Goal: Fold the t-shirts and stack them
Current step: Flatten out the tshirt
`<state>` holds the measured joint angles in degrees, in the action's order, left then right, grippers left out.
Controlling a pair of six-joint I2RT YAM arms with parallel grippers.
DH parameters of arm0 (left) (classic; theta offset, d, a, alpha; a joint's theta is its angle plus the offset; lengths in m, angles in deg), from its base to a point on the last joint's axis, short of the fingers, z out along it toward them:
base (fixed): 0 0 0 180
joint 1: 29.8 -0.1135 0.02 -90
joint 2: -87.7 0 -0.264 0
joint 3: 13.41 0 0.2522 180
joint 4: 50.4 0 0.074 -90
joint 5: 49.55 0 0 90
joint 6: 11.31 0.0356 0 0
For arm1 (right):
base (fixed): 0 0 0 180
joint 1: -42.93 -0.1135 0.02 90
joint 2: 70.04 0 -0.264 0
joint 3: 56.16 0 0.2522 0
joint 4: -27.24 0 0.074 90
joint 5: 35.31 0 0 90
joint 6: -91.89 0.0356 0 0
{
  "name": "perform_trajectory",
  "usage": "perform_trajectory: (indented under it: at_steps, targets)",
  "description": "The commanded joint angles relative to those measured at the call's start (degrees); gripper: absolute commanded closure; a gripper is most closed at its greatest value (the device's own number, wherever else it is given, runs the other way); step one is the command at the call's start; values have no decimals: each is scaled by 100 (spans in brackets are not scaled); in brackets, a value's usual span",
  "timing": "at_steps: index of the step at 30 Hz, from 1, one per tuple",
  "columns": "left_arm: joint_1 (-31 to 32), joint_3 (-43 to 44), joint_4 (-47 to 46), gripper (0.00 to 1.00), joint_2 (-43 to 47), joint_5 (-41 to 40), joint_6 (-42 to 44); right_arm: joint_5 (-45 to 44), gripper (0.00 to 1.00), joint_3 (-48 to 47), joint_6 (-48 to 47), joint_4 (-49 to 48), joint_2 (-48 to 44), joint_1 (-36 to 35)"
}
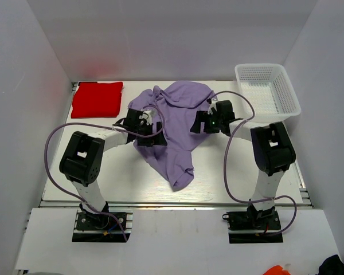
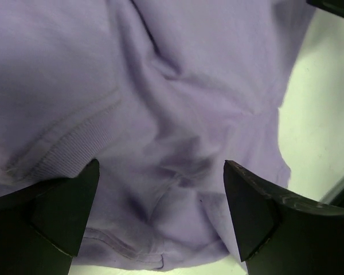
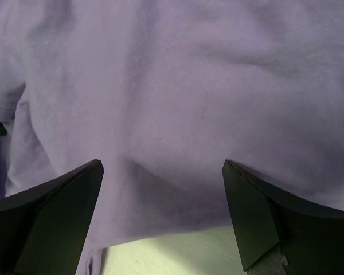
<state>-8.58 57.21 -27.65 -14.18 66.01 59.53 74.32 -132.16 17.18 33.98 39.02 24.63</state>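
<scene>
Lavender t-shirt (image 1: 175, 123) is being shown unfolded and crumpled at approx. the centre of the table (image 1: 229, 177), btwn the two arms. The bulk of the cloth is being bunched toward the far side. A narrower tail is being trailed toward the near edge, ending short of the arm bases.

Left end effector (image 1: 151, 127) is being positioned over the shirt's left edge. In the left wrist view its fingers (image 2: 57, 217) are being presented spread wide, i.e. open, and nothing is being clamped. Wrinkled cloth is being framed btwn them, incl. a ribbed band (image 2: 63, 152) at left and a stitched hem (image 2: 120, 249) along the bottom. Whether the fingertips are touching the cloth cannot be determined.

Right end effector (image 1: 203, 123) is being positioned over the shirt's right edge, opp. the left unit. In the right wrist view its fingers (image 3: 264, 217) are likewise being presented spread wide, i.e. open, w/ no cloth pinched. The shirt's edge is being seen crossing btwn the fingers, w/ a bare strip of table just below it.

Red t-shirt (image 1: 97, 98) is being displayed as a neat folded rectangle, flat at the far-left corner of the table, apart from the lavender one and not stacked w/ it. A white mesh basket (image 1: 268, 89) is being shown at the far-right corner, apart from both shirts.
</scene>
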Motion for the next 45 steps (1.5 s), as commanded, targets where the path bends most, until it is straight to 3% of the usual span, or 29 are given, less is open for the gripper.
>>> perform_trajectory:
  at_steps: [1, 5, 12, 19, 24, 27, 32, 40, 45]
  targets:
    - [-73, 97, 269, 0, -77, -657, 35, -258, 10, 124, 97, -176, -16, -138]
    - [-126, 255, 339, 0, -199, -1026, 35, -373, 10, 570, 220, -210, -209, -331]
    - [-293, 1493, 629, 0, -709, -1466, 316, -303, 10, 1985, 606, -607, -1280, -1060]
    - [-346, 2303, 929, 0, -413, -1334, 589, -777, 10, 1848, 475, -203, -2151, -1325]
    - [-346, 1321, 981, 0, 773, -1975, 528, -1778, 10, 1390, 501, 438, -2626, -1290]
    - [-346, 635, 1243, 0, 1484, -2599, 177, -3041, 10, 1267, 686, 929, -2898, -1211]
    - [-346, -210, 1692, 0, 1918, -3355, -342, -4352, 10, 1415, 871, 1537, -2995, -921]
    - [-399, -914, 1325, 0, 1857, -3365, -448, -4162, 10, 1530, 853, 1626, -2715, -280]
    - [-522, -615, 1271, 32, 1067, -3155, -448, -3713, 10, 1364, 678, 1520, -2390, -147]
